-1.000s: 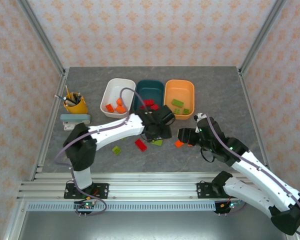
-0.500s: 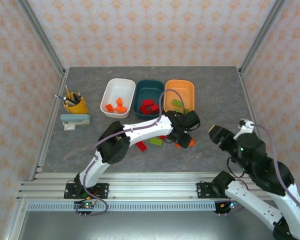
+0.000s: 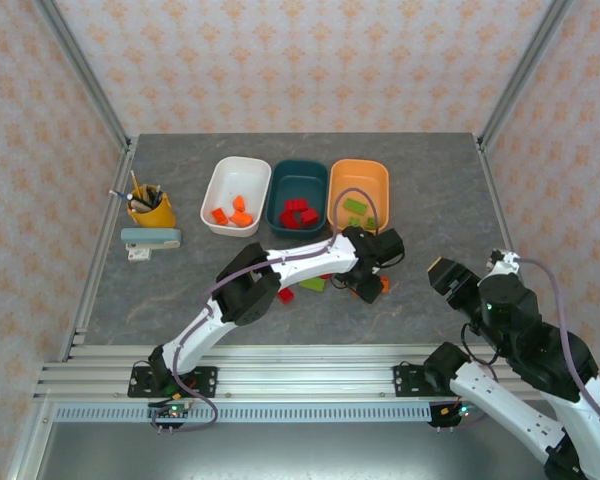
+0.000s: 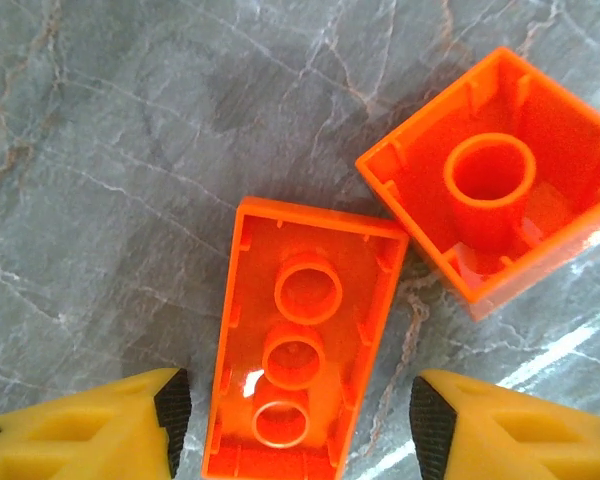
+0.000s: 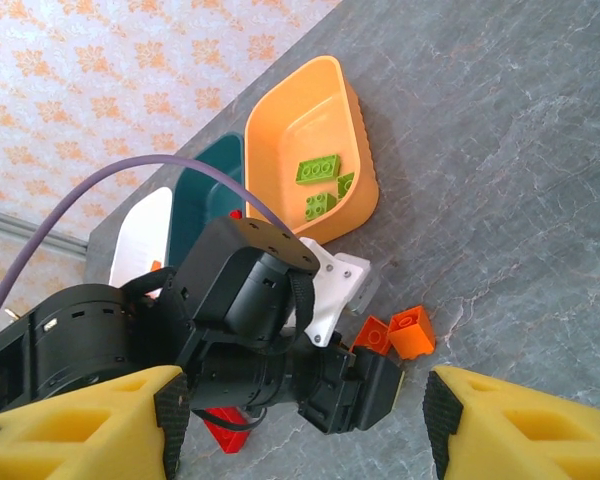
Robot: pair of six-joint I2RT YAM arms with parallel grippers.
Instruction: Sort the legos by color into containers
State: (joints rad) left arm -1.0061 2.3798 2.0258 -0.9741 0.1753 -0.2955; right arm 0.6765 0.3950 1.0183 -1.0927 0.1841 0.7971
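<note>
Down low over the tabletop (image 3: 430, 180), right of centre: left claw (image 4: 300, 415), jaws apart, straddling oblong orange brick (image 4: 305, 350) with a thin gap on each side, no contact. Brick hollow side up. Just beside its far corner: square orange brick (image 4: 495, 185), also hollow side up. Off to the right and up off the tabletop: right claw (image 5: 300, 425), jaws wide apart, camera looking down on the left arm and both orange bricks. Along the back, left to right: white tub (image 3: 220, 185) with orange legos (image 3: 235, 212), teal tub (image 3: 300, 172) with red legos (image 3: 297, 212), orange tub (image 3: 360, 170) with green legos (image 3: 358, 208). Loose on the tabletop left of left claw: green brick (image 3: 313, 284), red brick (image 3: 285, 294). Far left: yellow cup (image 3: 152, 212) of pens.
</note>
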